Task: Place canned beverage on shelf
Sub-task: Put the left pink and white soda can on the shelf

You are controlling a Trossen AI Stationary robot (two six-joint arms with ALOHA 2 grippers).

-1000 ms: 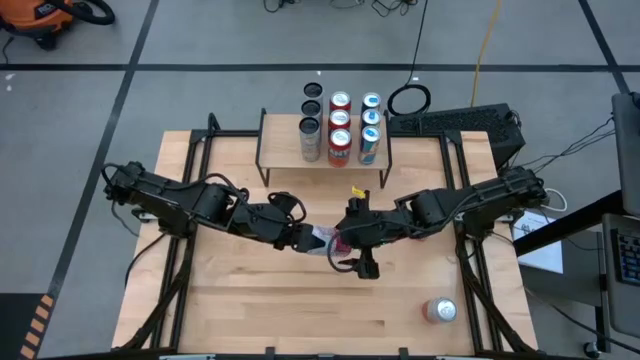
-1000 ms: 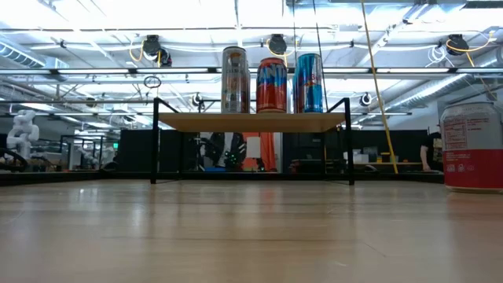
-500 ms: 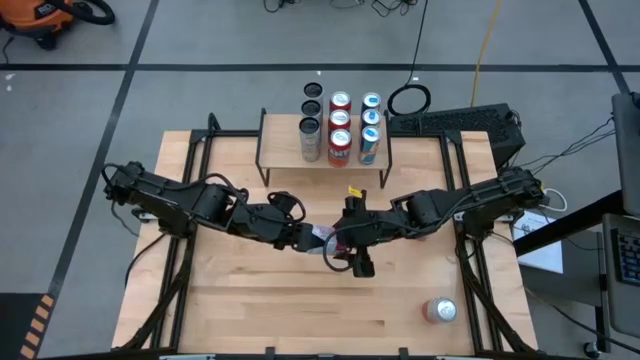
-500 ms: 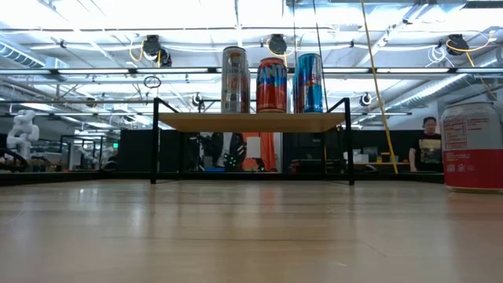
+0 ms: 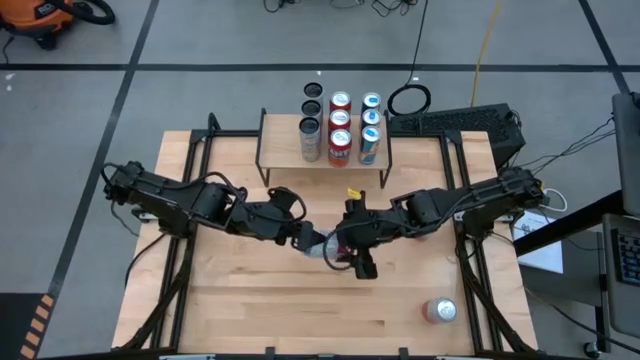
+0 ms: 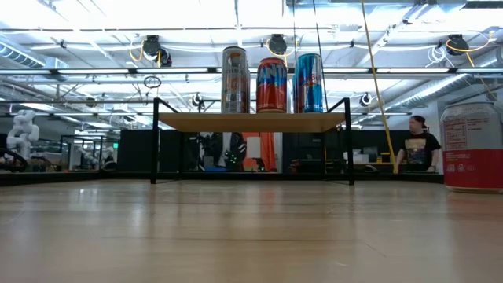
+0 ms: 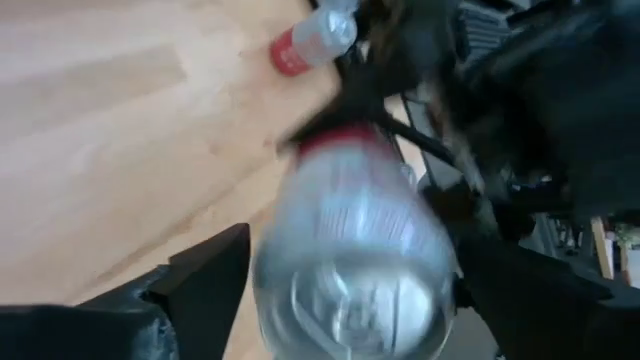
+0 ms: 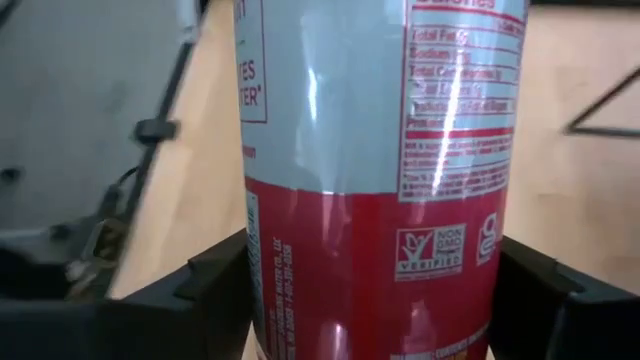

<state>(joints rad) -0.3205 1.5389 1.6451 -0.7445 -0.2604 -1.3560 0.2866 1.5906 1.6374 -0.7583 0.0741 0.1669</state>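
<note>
Meeting mid-table, both grippers flank one can (image 5: 322,243).
My right gripper (image 8: 370,300) clamps the can; left gripper (image 7: 340,290) fingers straddle it, contact unclear. Shelf (image 5: 285,146) is well apart.

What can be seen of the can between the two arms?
The can is silver above and red below, with a nutrition panel and a verified mark, metal by its look. It sits mid-table in front of the shelf. It lies between the fingers of both the left end effector and the right end effector; the right one grips it.
</note>
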